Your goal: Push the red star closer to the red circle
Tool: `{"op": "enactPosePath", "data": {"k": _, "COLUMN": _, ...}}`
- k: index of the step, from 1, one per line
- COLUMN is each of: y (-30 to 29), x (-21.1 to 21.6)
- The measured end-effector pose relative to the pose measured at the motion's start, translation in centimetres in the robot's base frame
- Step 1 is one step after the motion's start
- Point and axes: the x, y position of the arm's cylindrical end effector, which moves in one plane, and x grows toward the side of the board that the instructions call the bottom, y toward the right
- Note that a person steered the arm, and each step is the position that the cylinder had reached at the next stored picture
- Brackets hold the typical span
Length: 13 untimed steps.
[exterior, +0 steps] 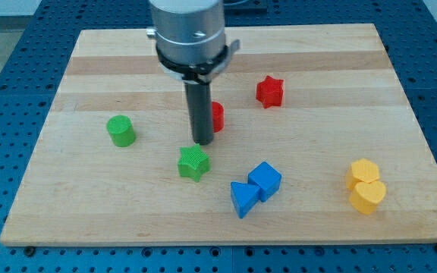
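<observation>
The red star (pixel 269 92) lies on the wooden board, right of centre toward the view's top. The red circle (pixel 217 116) lies left and a little below the star, and is partly hidden behind the rod. My tip (pixel 202 142) is at the left edge of the red circle, just above the green star (pixel 193 163). The tip is well left of the red star and not touching it.
A green circle (pixel 121 130) sits at the left. A blue cube (pixel 265 180) and a blue triangle (pixel 242 199) touch each other below centre. Two yellow blocks (pixel 366 185) sit at the lower right. The board's edges (pixel 226 240) border a blue pegboard.
</observation>
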Motion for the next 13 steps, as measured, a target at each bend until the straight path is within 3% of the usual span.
{"op": "enactPosePath", "data": {"k": 1, "y": 1.5, "x": -0.9}}
{"op": "enactPosePath", "data": {"k": 2, "y": -1.8, "x": -3.5}}
{"op": "enactPosePath", "data": {"k": 3, "y": 2.2, "x": -2.2}}
{"op": "enactPosePath", "data": {"k": 4, "y": 9.1, "x": -3.7}}
{"op": "enactPosePath", "data": {"k": 5, "y": 10.9, "x": -7.7}}
{"op": "enactPosePath", "data": {"k": 6, "y": 8.9, "x": -10.1}}
{"op": "enactPosePath", "data": {"k": 7, "y": 16.4, "x": -10.4}}
{"op": "enactPosePath", "data": {"k": 8, "y": 18.0, "x": -13.9}}
{"op": "enactPosePath", "data": {"k": 9, "y": 13.5, "x": -16.8}}
{"op": "enactPosePath", "data": {"k": 11, "y": 6.3, "x": -11.8}}
{"op": "enactPosePath", "data": {"k": 12, "y": 6.4, "x": -11.3}}
{"op": "enactPosePath", "data": {"k": 13, "y": 12.2, "x": -9.5}}
